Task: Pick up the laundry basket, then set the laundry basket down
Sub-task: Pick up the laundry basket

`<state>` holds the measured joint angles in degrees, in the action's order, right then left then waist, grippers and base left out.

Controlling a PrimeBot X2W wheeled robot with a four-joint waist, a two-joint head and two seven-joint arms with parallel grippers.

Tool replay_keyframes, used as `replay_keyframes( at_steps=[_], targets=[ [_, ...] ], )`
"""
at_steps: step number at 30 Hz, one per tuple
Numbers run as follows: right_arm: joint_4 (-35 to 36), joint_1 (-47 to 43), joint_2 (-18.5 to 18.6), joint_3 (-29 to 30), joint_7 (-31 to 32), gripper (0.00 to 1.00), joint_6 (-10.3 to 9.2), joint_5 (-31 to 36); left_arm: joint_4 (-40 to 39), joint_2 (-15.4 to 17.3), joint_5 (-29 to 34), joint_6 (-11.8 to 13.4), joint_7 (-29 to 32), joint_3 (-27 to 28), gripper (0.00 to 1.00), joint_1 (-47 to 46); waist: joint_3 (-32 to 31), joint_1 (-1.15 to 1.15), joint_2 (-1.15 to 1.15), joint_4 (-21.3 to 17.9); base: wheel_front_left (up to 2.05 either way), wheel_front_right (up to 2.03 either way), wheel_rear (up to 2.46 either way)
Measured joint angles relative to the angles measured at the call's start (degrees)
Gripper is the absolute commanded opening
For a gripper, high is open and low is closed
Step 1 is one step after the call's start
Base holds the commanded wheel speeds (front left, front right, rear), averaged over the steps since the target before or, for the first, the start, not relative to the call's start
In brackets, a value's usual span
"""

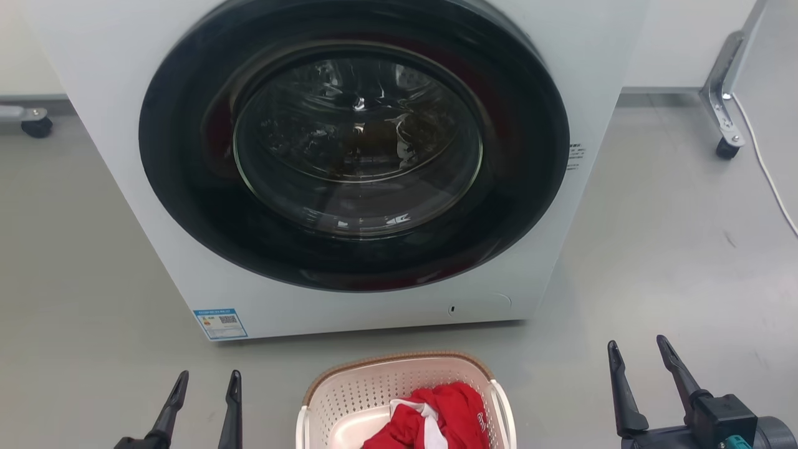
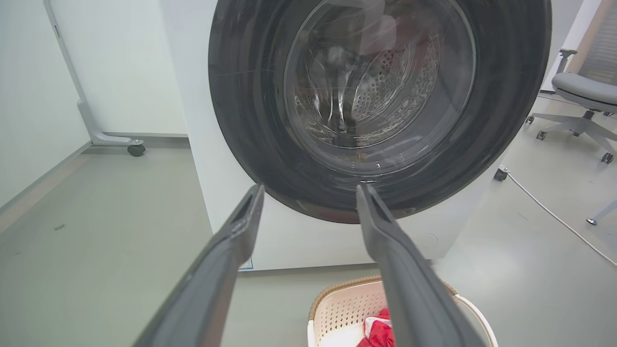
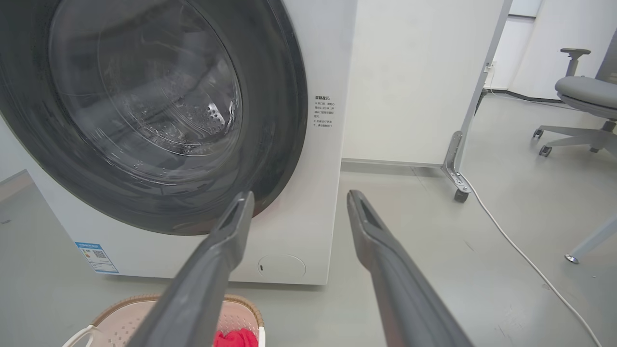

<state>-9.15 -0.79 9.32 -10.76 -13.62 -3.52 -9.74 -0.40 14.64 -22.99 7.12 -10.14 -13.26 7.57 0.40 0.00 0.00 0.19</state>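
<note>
The laundry basket (image 1: 374, 390), cream with perforated walls and a brown woven-look rim, stands on the floor at the bottom middle of the head view, holding red and white clothes (image 1: 446, 415). My left gripper (image 1: 207, 379) is open to the basket's left, apart from it. On the other side, my right gripper (image 1: 637, 346) is open and also apart from it. The left wrist view has the basket (image 2: 342, 308) low between and behind my left gripper's (image 2: 311, 190) fingers. In the right wrist view the basket (image 3: 120, 315) lies at the bottom left, below my right gripper (image 3: 299, 197).
A white front-loading washer (image 1: 374, 305) with its round dark door (image 1: 355, 143) shut stands just behind the basket. A partition's caster foot (image 1: 726, 146) and a white cable (image 1: 767, 168) lie on the floor to the right. A grey office chair (image 3: 583, 96) stands further right.
</note>
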Motion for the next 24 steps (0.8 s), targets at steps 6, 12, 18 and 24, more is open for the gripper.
replay_keyframes(
  at_steps=[6,12,18,24],
  targets=[
    [0.8,0.3,-0.4,-0.1,1.0,1.0,0.01,-0.4,-0.9,-0.3,0.1,0.0,1.0,-0.1,1.0,-0.2,3.0,0.0,0.0,-0.1,0.0,0.0,0.0],
    [0.8,2.7,-0.7,-0.3,1.9,1.0,0.08,-0.7,-0.8,-0.6,0.0,-0.1,2.0,-0.4,1.0,-2.6,7.2,0.0,0.0,-0.2,0.0,0.0,0.0],
    [-0.2,5.2,-0.8,-0.5,2.8,1.0,0.38,-0.8,0.5,-0.9,-0.2,-1.0,3.1,-1.2,1.0,-6.4,12.0,0.01,0.0,-0.2,0.0,0.0,0.0],
    [-0.8,8.6,-0.9,-0.6,3.5,1.0,0.49,-0.8,2.9,-1.2,-0.4,-2.6,4.6,-2.0,1.0,-11.4,16.9,0.01,0.01,0.0,0.0,0.0,0.0]
  ],
)
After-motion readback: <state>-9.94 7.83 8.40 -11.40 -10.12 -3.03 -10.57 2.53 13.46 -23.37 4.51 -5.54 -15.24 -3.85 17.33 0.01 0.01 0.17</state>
